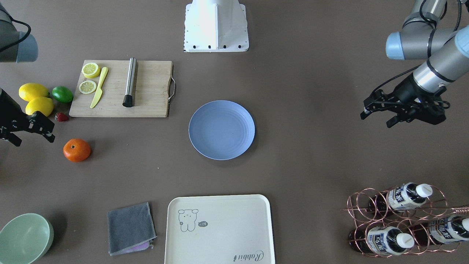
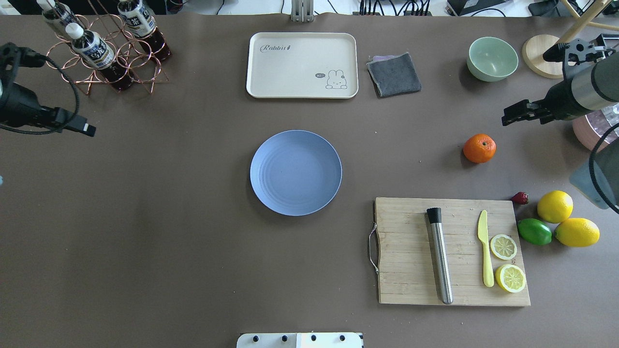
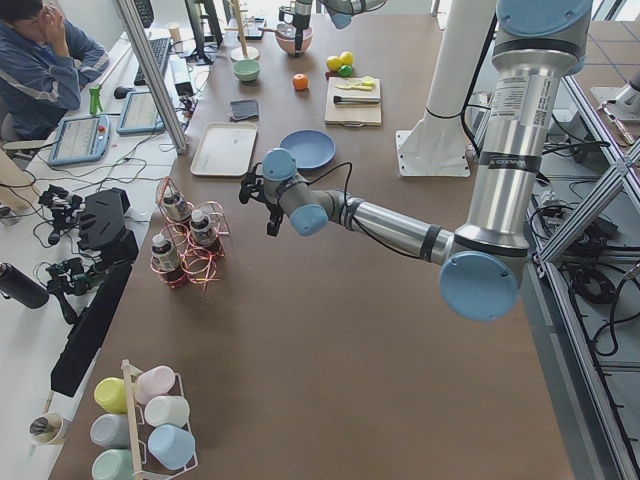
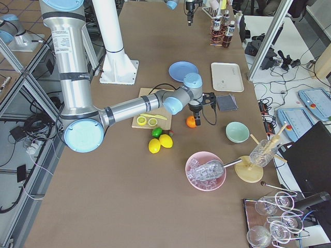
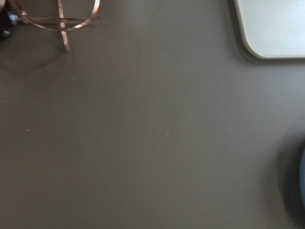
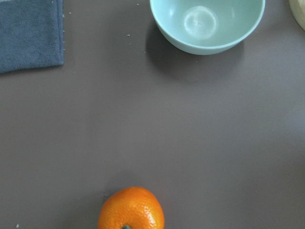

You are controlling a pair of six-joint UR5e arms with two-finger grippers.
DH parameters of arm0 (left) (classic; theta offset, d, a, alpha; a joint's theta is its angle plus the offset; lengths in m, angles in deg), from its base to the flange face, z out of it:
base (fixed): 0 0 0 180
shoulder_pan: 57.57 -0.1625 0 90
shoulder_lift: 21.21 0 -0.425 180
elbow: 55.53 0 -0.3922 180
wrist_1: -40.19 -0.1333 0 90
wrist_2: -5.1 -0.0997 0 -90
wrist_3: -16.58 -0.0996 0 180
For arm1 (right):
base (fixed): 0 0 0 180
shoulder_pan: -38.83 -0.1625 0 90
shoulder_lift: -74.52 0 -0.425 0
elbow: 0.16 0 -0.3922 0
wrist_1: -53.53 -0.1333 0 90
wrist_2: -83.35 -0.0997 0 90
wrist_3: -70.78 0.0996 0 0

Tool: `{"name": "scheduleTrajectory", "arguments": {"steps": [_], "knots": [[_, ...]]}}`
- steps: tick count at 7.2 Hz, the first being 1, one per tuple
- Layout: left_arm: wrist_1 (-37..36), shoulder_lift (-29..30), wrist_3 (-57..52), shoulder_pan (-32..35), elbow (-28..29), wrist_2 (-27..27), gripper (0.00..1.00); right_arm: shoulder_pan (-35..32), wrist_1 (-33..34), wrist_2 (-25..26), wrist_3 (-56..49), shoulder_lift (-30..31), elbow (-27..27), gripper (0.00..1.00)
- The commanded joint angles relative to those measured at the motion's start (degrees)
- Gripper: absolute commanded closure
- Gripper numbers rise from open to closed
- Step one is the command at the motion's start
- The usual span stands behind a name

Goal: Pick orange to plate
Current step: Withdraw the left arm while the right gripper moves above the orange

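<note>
The orange lies on the brown table, stem dimple up, and shows at the bottom edge of the right wrist view. The pale blue plate sits at the table's middle with nothing on it. My right gripper hovers open just beside the orange, on the side away from the plate, holding nothing. My left gripper hangs open and holds nothing over bare table near the bottle rack, far from both.
A wooden cutting board carries lemon slices, a yellow knife and a metal cylinder. Two lemons, a lime and a strawberry lie beside it. A mint bowl, grey cloth, cream tray and bottle rack line the far side.
</note>
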Motion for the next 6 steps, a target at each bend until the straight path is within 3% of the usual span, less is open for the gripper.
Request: {"name": "scheduleTrajectory", "arguments": {"steps": [1,3,4,6], "knots": [[-14.6,-3.8,-26.3,14.2,0.4,4.8,0.02,3.1,7.9,2.2,0.1,-5.4,0.2,0.01],[-30.7,-4.2,-50.3,26.7,1.8,4.5,0.02,4.9,8.2,2.5,0.1,-7.5,2.3,0.01],[-30.4,-8.0,-52.0,29.2,1.7,5.2,0.02,6.2,9.0,4.0,0.4,-8.9,4.0,0.01],[-26.7,-9.6,-52.6,30.9,2.0,5.1,0.02,6.5,8.2,6.3,-1.0,-7.0,5.6,0.01]]}}
